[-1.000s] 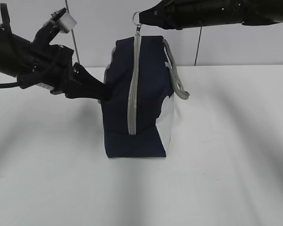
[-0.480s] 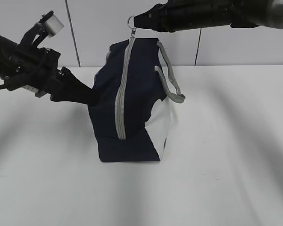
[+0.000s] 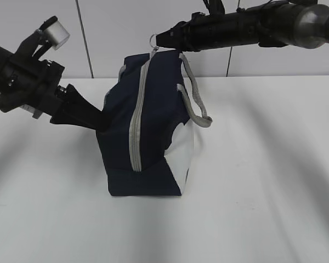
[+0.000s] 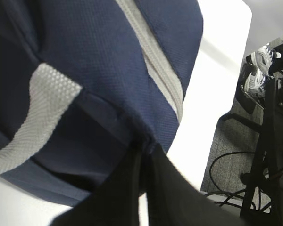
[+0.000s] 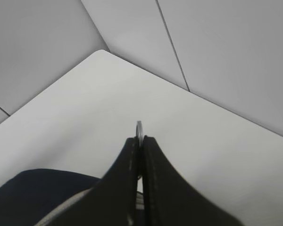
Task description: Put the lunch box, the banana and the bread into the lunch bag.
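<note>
The navy lunch bag point(image 3: 153, 126) stands on the white table point(image 3: 263, 164), leaning a little right, its grey zipper point(image 3: 136, 131) running down the near face and shut. My right gripper point(image 3: 158, 39) is shut on the zipper's ring pull point(image 3: 152, 38) at the bag's top; the ring point(image 5: 139, 128) pokes out between its fingertips point(image 5: 140, 140). My left gripper point(image 3: 101, 119) is shut on the bag's fabric at its left side; in the left wrist view its tips point(image 4: 144, 148) pinch a fold of the bag point(image 4: 99, 70). The lunch box, banana and bread are out of view.
A grey strap handle point(image 3: 197, 101) hangs off the bag's right side, and another point(image 4: 33, 117) shows in the left wrist view. A pale wall point(image 3: 126, 33) stands behind the table. Cables and floor point(image 4: 236, 169) lie past the table edge.
The bag has shifted left and tilted to the right, pulled along by my left gripper. My right gripper has come down a little and leftward with the ring pull.
</note>
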Robot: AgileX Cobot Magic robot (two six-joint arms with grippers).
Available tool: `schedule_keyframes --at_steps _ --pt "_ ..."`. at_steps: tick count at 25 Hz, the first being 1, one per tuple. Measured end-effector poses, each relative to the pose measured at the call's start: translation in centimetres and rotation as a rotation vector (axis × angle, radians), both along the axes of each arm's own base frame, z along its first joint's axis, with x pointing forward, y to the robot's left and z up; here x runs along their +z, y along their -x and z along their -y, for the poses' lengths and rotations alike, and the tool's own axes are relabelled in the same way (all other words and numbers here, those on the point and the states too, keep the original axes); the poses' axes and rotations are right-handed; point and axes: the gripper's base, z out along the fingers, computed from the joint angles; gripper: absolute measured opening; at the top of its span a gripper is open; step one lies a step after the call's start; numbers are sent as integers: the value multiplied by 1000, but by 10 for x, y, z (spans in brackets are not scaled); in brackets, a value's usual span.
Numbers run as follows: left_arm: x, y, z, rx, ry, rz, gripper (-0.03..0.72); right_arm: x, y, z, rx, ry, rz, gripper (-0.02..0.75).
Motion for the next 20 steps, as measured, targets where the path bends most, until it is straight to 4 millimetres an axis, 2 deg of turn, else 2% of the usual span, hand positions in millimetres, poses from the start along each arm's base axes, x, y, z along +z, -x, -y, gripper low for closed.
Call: schedule_keyframes --at_steps 4,15,17,20 --pt "0 1 0 -4 -6 -5 3 -13 -5 1 -35 -20 -26 -16" --pt "2 2 -1 13 2 -33 7 -15 -7 1 -46 -23 -28 -16" --pt "4 1 -1 35 32 -48 29 -15 -7 1 -46 -24 -28 -16" --pt "8 1 -4 73 73 -91 130 -15 -6 1 -39 -26 -30 -16"
